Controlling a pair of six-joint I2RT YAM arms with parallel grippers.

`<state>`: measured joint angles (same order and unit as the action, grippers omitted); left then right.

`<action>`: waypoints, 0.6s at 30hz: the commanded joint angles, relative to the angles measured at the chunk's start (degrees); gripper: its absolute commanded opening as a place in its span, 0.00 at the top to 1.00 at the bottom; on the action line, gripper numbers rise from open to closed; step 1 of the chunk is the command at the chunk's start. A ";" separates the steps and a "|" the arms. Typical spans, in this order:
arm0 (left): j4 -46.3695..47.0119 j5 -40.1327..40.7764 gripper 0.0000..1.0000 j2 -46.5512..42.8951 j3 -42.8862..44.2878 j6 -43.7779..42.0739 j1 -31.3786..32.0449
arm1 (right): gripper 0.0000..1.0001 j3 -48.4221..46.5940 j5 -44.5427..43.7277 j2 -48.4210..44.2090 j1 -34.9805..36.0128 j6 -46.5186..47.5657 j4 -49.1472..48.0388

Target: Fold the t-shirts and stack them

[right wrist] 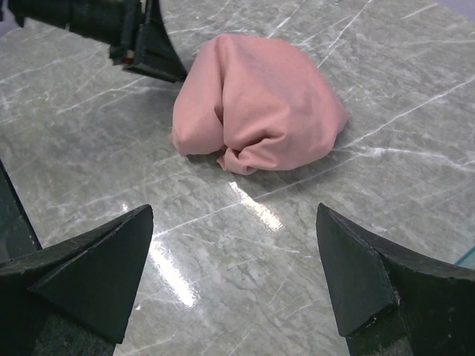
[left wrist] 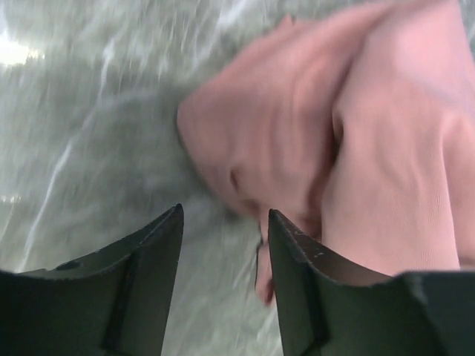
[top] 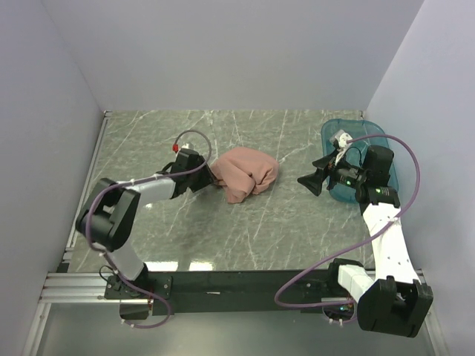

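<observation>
Left gripper (top: 208,176): jaws half apart, nearer one
t-shirt (top: 246,173): lump just beside, at its 3 o'clock
right gripper (top: 312,180): wide, farther off

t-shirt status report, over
Left gripper open at edge of t-shirt, no grip. Right gripper open, hanging clear by the teal tub. Shirt crumpled in a heap, unfolded. Nothing in the way.
</observation>
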<state>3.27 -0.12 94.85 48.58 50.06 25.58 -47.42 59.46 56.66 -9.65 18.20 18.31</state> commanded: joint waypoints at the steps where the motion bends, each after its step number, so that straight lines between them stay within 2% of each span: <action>1: 1.83 -1.11 0.46 4.18 5.03 -1.55 -0.71 | 0.04 -0.31 1.18 0.11 -0.55 0.96 -0.20; 3: 1.74 -1.81 0.48 6.30 7.49 -1.81 -0.80 | 0.04 -0.31 1.10 0.20 -0.63 1.05 -0.29; 5: 1.22 -3.91 0.57 9.38 9.16 -2.60 -0.89 | 0.04 -0.31 1.27 0.29 -0.72 1.40 -0.02; 6: 0.52 -4.62 0.64 10.09 10.65 -2.86 -0.97 | 0.04 -0.48 1.27 0.38 -0.72 1.40 0.15; 7: -0.01 -5.06 0.83 10.79 11.27 -3.48 -1.15 | 0.04 -0.48 1.27 0.46 -0.81 1.58 0.33; 8: -0.28 -4.54 0.93 10.45 11.54 -3.74 -1.15 | 0.04 -0.39 1.36 0.46 -0.90 1.67 0.33; 9: -0.37 -3.58 0.98 9.75 11.11 -3.92 -1.15 | 0.04 -0.48 1.36 0.55 -0.90 1.58 0.41; 12: 1.04 -0.06 1.00 2.91 8.29 -5.58 -1.15 | 0.04 -0.48 1.53 0.55 -0.98 2.02 0.59; 18: -2.38 3.72 1.00 -15.53 7.94 -14.45 -1.15 | 0.05 -1.01 2.41 1.96 -0.81 3.60 2.52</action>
<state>0.51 0.49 88.71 55.31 41.85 24.67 -47.42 59.81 57.91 -10.17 20.16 19.66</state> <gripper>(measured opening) 0.022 0.954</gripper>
